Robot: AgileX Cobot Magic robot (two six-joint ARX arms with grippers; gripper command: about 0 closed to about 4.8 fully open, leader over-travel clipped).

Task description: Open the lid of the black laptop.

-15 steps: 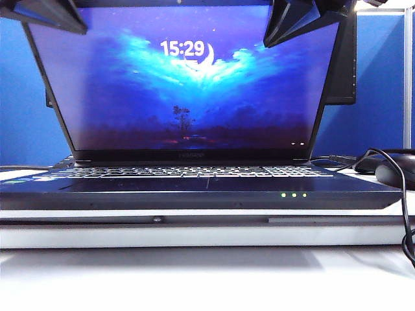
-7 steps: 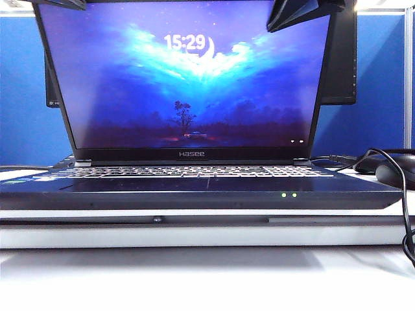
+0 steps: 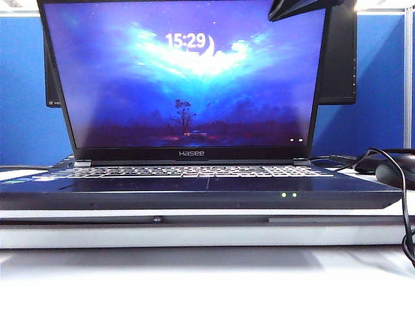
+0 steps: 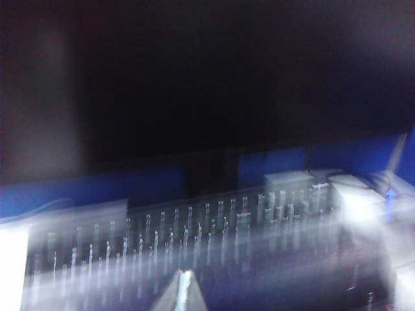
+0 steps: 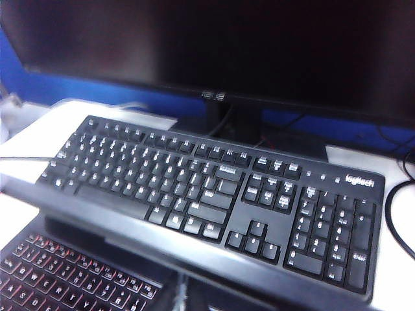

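The black laptop [image 3: 207, 188] stands open on a white stand, its keyboard lit and two green LEDs on its front edge. The lid [image 3: 188, 84] is raised but still short of upright, screen showing 15:29 and "Hasee". My right gripper [image 3: 301, 8] is a black shape at the lid's top right corner. In the right wrist view it [image 5: 184, 297] sits low by the lid's top edge [image 5: 130, 230], fingers together. My left gripper [image 4: 183, 291] shows in the blurred left wrist view as one pale shut tip. It is out of the exterior view.
Behind the laptop lie a separate Logitech keyboard [image 5: 214, 188] and a dark ASUS monitor [image 5: 227, 39]. A black mouse [image 3: 397, 173] with its cable [image 3: 406, 220] sits at the right. The white stand [image 3: 194, 236] lifts the laptop off the table.
The lid has swung further back, from leaning towards the camera to nearer upright. The left gripper rose out of the exterior view. The right gripper moved up and shows less.
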